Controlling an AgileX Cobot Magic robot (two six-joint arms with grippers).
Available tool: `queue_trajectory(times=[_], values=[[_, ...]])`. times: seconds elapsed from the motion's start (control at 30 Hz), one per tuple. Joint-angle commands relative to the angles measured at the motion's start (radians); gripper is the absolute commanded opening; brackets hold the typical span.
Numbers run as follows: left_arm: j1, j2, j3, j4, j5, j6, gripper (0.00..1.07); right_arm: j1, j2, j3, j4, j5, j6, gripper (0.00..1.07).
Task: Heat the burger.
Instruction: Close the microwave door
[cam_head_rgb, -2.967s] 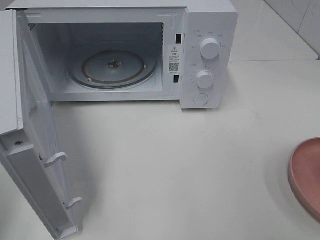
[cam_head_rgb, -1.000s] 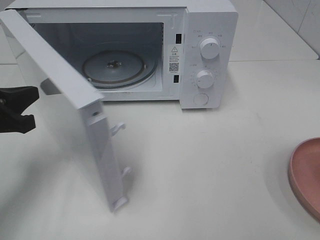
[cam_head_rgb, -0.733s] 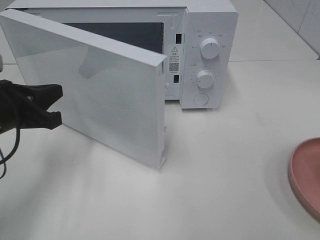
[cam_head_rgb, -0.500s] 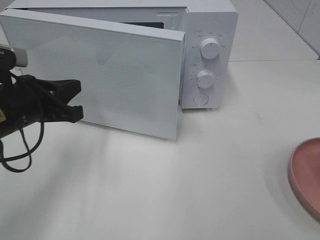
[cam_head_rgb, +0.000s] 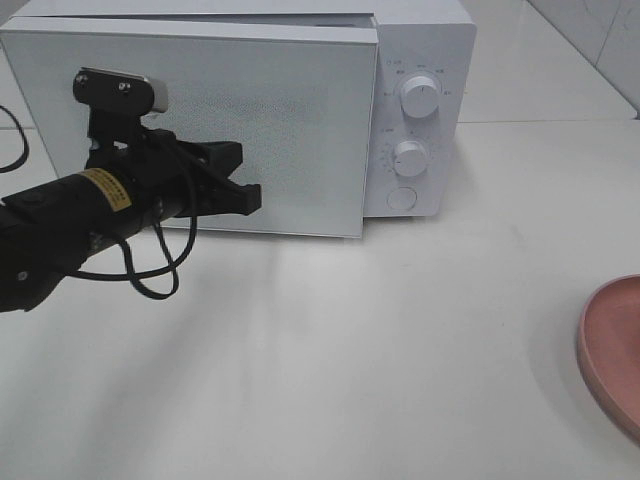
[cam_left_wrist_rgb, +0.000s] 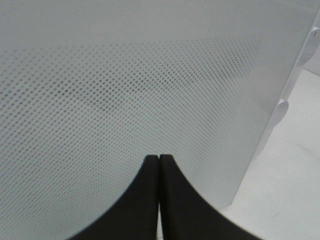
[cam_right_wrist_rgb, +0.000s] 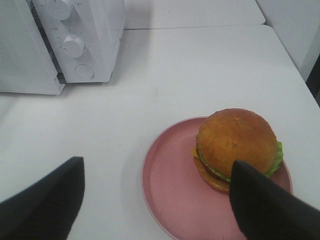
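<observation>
- Right pincer (cam_right_wrist_rgb: 155, 200): jaws spread wide and empty, hovering over the near edge of the pink plate (cam_right_wrist_rgb: 172, 200).
- Burger (cam_right_wrist_rgb: 236, 147): it sits upright on the far side of the plate, just past the spread jaws and nearer one fingertip (cam_right_wrist_rgb: 260, 200), touching neither. The plate's rim (cam_head_rgb: 605, 350) shows at the edge of the high view; the burger itself is out of that view.
- Table (cam_right_wrist_rgb: 200, 70): bare white top runs between the plate and the microwave, well apart from the right pincer.
- Left pincer (cam_head_rgb: 240, 180): jaws pressed together, holding nothing. In the wrist view the two fingertips (cam_left_wrist_rgb: 150, 172) meet edge to edge, tips right at the dotted front of the door (cam_head_rgb: 280, 110); contact cannot be told.
- Microwave (cam_head_rgb: 420, 40): the door stands all but shut, with only a narrow gap along its top edge. Past the left pincer, beyond the door's free edge, two dials (cam_head_rgb: 418, 97) and a round button (cam_head_rgb: 401, 198) line the control panel.
</observation>
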Motion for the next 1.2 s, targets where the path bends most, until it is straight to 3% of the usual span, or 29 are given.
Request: queue_trajectory(times=[0.03,0.73,1.03,1.07,1.1,1.17,1.2], values=[[-0.028,0.037,-0.088,-0.053,0.030,0.015,0.00,-0.007,-0.026,0.001,0.001,-0.008,-0.006,0.76],[-0.033,0.218,-0.426,-0.109,0.168,0.031,0.00,-0.007,-0.026,0.001,0.000,-0.008,-0.006,0.76],[-0.055,0.185,-0.432,-0.098,0.312,0.024,0.00,-0.007,-0.026,0.001,0.000,-0.008,-0.006,0.76],[-0.070,0.155,-0.432,-0.099,0.396,0.024,0.02,-0.007,-0.026,0.001,0.000,-0.008,-0.006,0.76],[-0.093,0.123,-0.432,-0.099,0.491,0.024,0.11,-0.007,-0.026,0.001,0.000,-0.008,-0.006,0.76],[-0.102,0.109,-0.432,-0.098,0.536,0.024,0.17,-0.007,-0.026,0.001,0.000,-0.008,-0.006,0.76],[-0.130,0.075,-0.432,-0.096,0.652,0.028,0.33,-0.007,-0.026,0.001,0.000,-0.008,-0.006,0.76]])
